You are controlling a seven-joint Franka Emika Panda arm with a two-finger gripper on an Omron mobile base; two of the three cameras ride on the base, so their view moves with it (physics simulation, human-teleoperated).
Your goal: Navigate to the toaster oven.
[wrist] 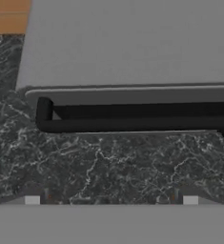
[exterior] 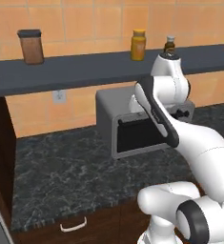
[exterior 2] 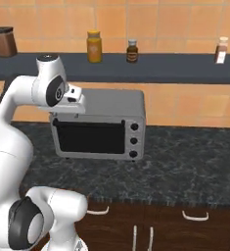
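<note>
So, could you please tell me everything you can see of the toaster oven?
The toaster oven is a grey, metal-looking box with a wide dark glass door, shut, and a dark bar handle along the door's top edge. Three dark knobs run in a column down its right side. It stands upright on the dark marbled counter, under the dark shelf, its back towards the orange tiled wall. Nothing touches it but the counter.

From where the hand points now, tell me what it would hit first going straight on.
Probably the dark stone counter just in front of the toaster oven, near its black handle; depth is hard to judge.
</note>
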